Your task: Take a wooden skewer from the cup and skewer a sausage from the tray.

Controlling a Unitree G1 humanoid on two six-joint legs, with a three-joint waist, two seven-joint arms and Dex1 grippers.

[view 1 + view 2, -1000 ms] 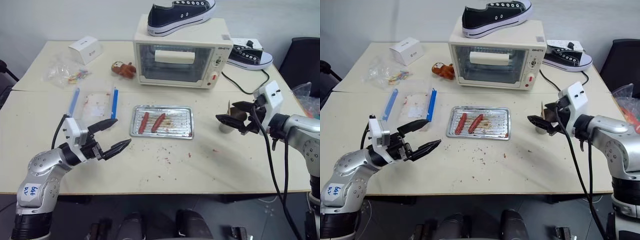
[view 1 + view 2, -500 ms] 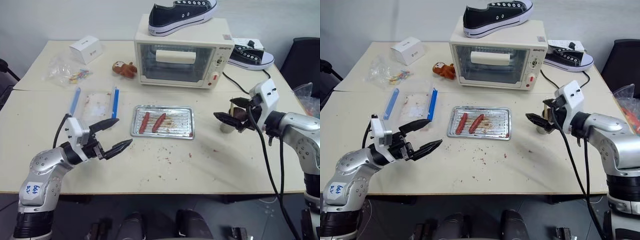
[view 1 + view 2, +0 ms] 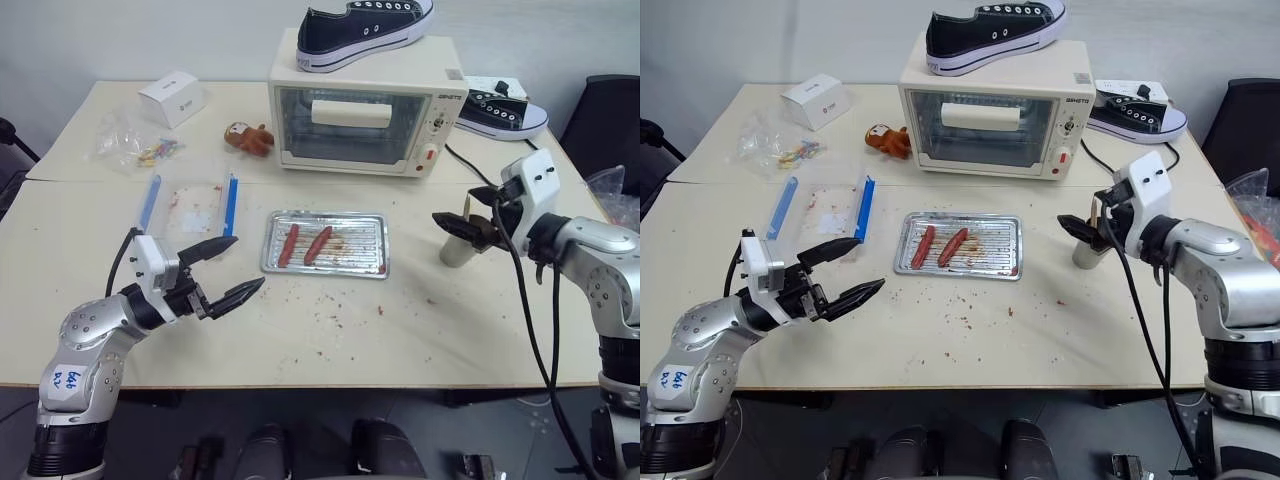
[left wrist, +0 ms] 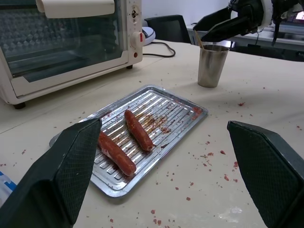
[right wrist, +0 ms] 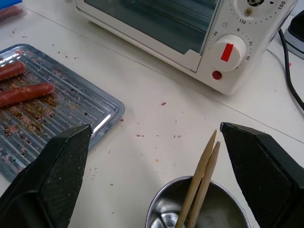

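Right pincer (image 3: 1087, 226) now over cup (image 3: 1086, 251), wide open, empty

Right gripper (image 3: 462, 224) covers the top of the cup (image 3: 456, 250) in the head views, so the wooden skewer (image 5: 199, 185) count can't be read there; right wrist view shows two sticks, lower ends hidden inside the cup, whose near rim is cut off by the frame edge. Tray (image 5: 102, 118) cut off at the edge in that view, both sausages (image 5: 10, 70) partly out of frame. Contents of the plastic bag (image 3: 130, 145) at the table's far left too small to tell.
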